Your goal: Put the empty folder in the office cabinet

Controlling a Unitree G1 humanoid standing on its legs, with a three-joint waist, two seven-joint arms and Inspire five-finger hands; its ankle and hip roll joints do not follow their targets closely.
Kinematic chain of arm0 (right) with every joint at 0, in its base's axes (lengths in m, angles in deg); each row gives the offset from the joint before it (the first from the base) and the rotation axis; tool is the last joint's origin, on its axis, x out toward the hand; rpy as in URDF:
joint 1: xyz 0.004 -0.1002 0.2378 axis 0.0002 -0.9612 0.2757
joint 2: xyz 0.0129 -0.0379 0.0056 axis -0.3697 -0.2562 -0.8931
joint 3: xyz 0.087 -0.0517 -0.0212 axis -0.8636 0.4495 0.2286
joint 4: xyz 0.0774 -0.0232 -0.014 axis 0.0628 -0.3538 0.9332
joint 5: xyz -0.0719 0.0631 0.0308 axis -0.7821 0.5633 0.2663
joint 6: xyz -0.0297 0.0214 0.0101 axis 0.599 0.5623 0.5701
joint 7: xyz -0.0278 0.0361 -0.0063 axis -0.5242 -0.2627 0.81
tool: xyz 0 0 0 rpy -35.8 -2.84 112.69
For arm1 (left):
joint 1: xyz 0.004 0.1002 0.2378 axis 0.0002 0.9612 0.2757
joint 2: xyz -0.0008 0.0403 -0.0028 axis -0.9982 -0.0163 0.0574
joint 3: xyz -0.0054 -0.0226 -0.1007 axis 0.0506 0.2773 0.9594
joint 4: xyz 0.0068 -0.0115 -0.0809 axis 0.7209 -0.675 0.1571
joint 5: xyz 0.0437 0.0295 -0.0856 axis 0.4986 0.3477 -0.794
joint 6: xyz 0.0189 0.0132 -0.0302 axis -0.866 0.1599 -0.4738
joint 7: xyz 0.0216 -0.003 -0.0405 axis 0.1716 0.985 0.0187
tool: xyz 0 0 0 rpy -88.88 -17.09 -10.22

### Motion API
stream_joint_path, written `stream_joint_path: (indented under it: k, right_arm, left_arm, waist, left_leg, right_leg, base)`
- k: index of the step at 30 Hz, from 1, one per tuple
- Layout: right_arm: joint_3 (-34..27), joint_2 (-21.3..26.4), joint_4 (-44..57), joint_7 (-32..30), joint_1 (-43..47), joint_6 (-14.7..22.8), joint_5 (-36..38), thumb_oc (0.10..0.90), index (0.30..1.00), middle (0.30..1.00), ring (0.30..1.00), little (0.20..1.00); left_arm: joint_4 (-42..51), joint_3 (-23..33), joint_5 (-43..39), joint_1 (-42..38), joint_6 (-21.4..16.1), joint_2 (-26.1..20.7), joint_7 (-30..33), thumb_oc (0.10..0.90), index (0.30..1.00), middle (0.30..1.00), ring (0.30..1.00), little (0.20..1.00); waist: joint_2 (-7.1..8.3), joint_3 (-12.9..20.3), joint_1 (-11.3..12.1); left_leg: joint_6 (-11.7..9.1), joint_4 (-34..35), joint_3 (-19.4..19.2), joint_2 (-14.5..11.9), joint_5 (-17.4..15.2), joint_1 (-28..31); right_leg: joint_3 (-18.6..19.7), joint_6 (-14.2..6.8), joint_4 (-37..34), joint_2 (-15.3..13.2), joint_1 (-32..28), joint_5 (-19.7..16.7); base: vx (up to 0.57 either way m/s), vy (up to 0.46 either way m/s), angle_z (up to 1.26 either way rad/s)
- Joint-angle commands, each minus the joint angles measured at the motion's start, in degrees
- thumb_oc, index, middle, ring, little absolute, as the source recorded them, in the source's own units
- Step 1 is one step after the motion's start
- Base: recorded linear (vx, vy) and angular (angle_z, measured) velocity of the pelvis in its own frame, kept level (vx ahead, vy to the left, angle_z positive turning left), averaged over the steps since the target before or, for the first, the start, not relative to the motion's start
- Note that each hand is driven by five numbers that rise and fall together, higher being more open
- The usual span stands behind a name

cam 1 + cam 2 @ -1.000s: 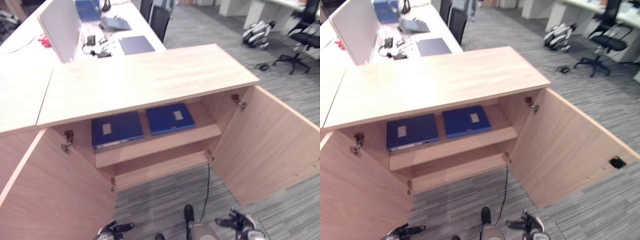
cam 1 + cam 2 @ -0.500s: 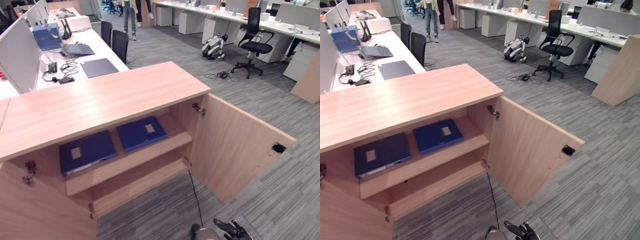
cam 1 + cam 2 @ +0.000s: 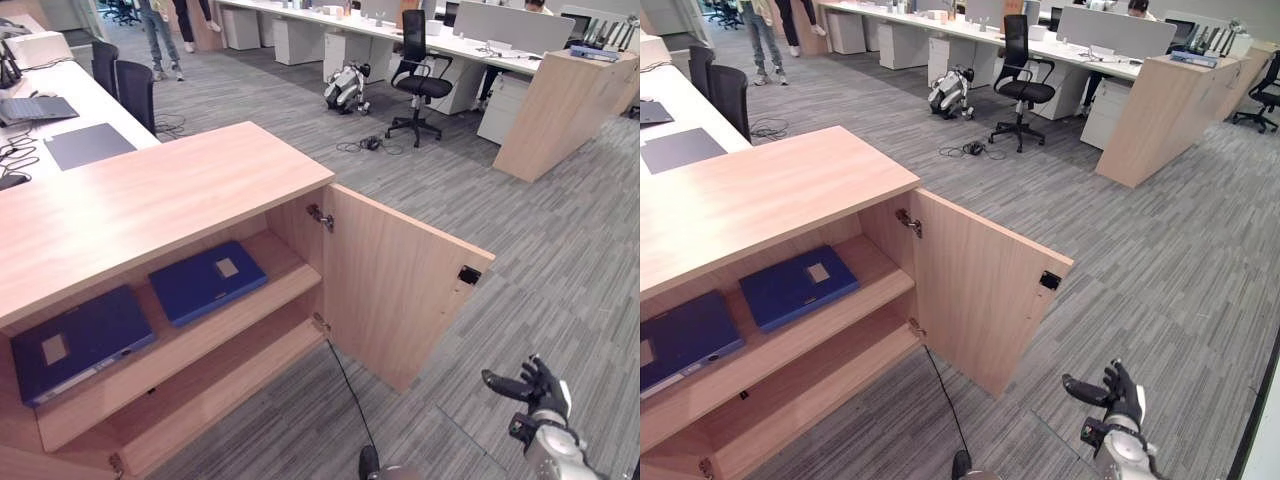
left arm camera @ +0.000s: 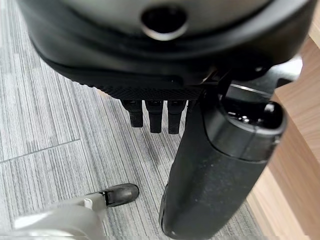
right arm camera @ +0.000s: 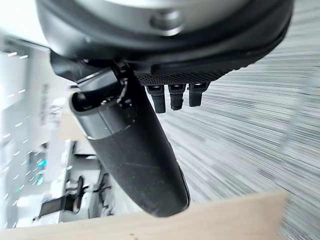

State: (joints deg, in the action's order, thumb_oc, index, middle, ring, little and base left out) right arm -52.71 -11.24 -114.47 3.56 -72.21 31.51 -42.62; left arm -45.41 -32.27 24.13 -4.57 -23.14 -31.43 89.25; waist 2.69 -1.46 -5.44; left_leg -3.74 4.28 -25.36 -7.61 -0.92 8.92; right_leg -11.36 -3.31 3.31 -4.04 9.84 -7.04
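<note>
An open wooden cabinet (image 3: 170,200) stands at the left, its pale top a bare surface. On its upper shelf (image 3: 190,335) lie two flat, dark blue folders, side by side but apart. The left folder (image 3: 75,340) sits near the view's edge; the right folder (image 3: 207,281) lies slightly angled, a pale label on its cover. Both rest flat, likely so they stay put with the doors open. Which one is the empty folder cannot be told. The lower shelf (image 3: 220,385) holds nothing visible. The right door (image 3: 395,285) swings wide over grey striped carpet (image 3: 560,250).

The left hand (image 4: 200,165) hangs above the carpet beside the cabinet's wood, fingers relaxed and straight, holding nothing. At lower right, the right hand (image 3: 535,390) hovers over the carpet, fingers spread, empty, well apart from the cabinet.
</note>
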Motion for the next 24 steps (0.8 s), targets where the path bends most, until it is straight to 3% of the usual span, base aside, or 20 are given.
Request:
stream_joint_path:
  k: [1, 8, 11, 13, 19, 24]
  right_arm:
    - [-3.32, 5.01, 5.76, -0.42, 7.53, 5.22, -6.29, 0.800, 0.900, 0.900, 0.900, 0.900]
    - [1.29, 13.33, 9.17, 4.60, 12.99, 5.49, -10.81, 0.800, 0.900, 0.900, 0.900, 0.900]
    - [7.22, 16.94, 9.13, 8.41, 18.95, 6.03, -10.36, 0.800, 0.900, 0.900, 0.900, 0.900]
    - [8.45, 18.94, 12.91, 9.77, 19.82, 6.13, -8.49, 0.800, 0.900, 0.900, 0.900, 0.900]
    - [14.21, 21.06, 12.70, 11.21, 27.80, 7.31, -5.97, 0.800, 0.900, 0.900, 0.900, 0.900]
    - [19.39, 20.56, 20.63, 17.22, 32.27, 8.76, 3.47, 0.800, 0.900, 0.900, 0.900, 0.900]
  left_arm:
    - [-2.46, 0.53, 2.49, 0.65, -0.82, -11.20, 0.03, 0.800, 0.900, 0.900, 0.900, 0.900]
    - [-2.43, -0.99, 3.75, 0.86, -1.70, -12.56, -2.42, 0.800, 0.900, 0.900, 0.900, 0.900]
    - [1.30, -3.20, 3.74, -1.05, -2.77, -13.42, -3.57, 0.800, 0.900, 0.900, 0.900, 0.900]
    - [2.60, -3.55, 2.28, -0.39, -2.42, -10.88, -3.21, 0.800, 0.900, 0.900, 0.900, 0.900]
    - [4.56, -5.77, -0.86, 0.40, -2.92, -6.84, -4.65, 0.800, 0.900, 0.900, 0.900, 0.900]
    - [5.49, -6.61, -1.94, 1.84, -3.22, -5.54, -6.02, 0.800, 0.900, 0.900, 0.900, 0.900]
  waist:
    - [2.95, -0.08, 1.13]
    - [2.10, 0.74, 2.37]
    - [1.37, 0.90, 2.68]
    - [1.13, 0.65, 2.39]
    - [1.36, 0.14, 3.38]
    - [1.27, -0.50, 4.78]
  left_leg:
    - [3.49, 0.46, 2.79, 4.10, -4.86, 0.98]
    - [0.91, -0.90, 2.34, -0.57, -3.69, 1.62]
    - [-0.03, -1.96, 3.22, -1.99, -4.40, 1.92]
    - [-0.56, -2.01, 3.01, -2.48, -4.28, 2.04]
    - [-1.48, -2.04, 3.17, -2.96, -1.82, 0.44]
    - [-2.29, -1.60, 4.63, -3.06, -0.75, -0.48]
  right_leg:
    - [3.36, -5.89, -4.78, -3.41, -5.08, 1.30]
    - [2.48, -4.15, -7.96, 0.97, -8.35, 3.83]
    - [2.37, -3.80, -8.23, 2.21, -9.57, 5.26]
    - [2.45, -3.42, -8.23, 2.56, -9.65, 5.43]
    - [1.57, -2.15, -8.31, 2.76, -9.26, 5.77]
    - [0.29, -1.42, -8.31, 3.02, -9.81, 6.93]
  base:
    - [0.10, -0.165, -0.20]
    - [0.10, -0.172, -0.02]
    - [0.13, -0.114, -0.02]
    - [0.09, -0.060, 0.04]
    - [-0.02, -0.066, 0.04]
    - [0.00, -0.011, 0.13]
